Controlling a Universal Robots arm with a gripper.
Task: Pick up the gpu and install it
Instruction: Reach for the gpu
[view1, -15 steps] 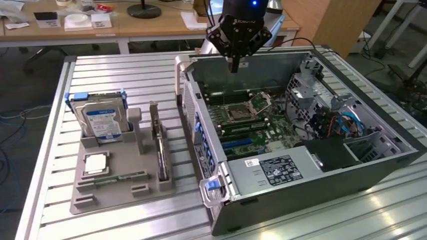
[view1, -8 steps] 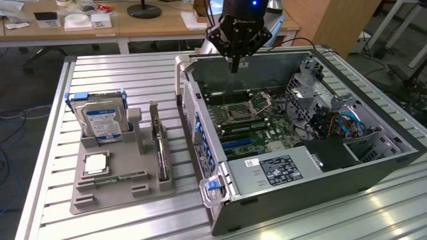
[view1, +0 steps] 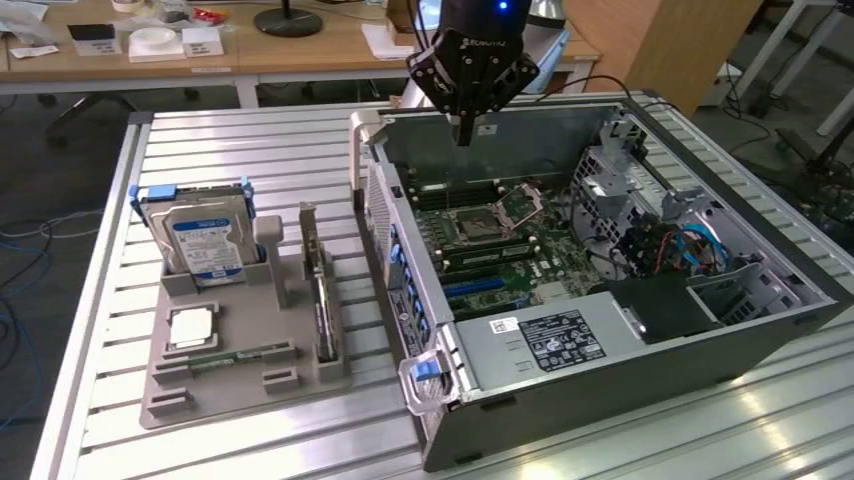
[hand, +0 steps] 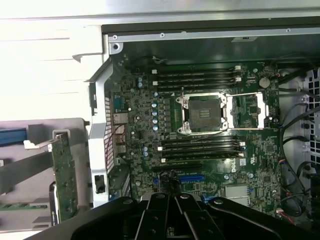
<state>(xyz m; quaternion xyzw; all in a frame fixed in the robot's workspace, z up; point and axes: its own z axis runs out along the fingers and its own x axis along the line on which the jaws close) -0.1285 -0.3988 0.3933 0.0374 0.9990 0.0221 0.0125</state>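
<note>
Closed pincer (view1: 465, 135) above open case (view1: 627, 385) (gpu (view1: 322, 300) upright alongside)

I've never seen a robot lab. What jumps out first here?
A big open computer case on the exterior view's right, its motherboard bare. The robot's fingers hang shut and empty over its far side. On the exterior view's left, a grey holder carries the gpu on edge beside a hard drive.

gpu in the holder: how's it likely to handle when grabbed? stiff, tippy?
Probably stiff: the gpu is a thin flat board. Likely tippy once freed, since it stands on its narrow edge in the holder slot. Probably fragile too: the wrist view shows bare components on its face.
</note>
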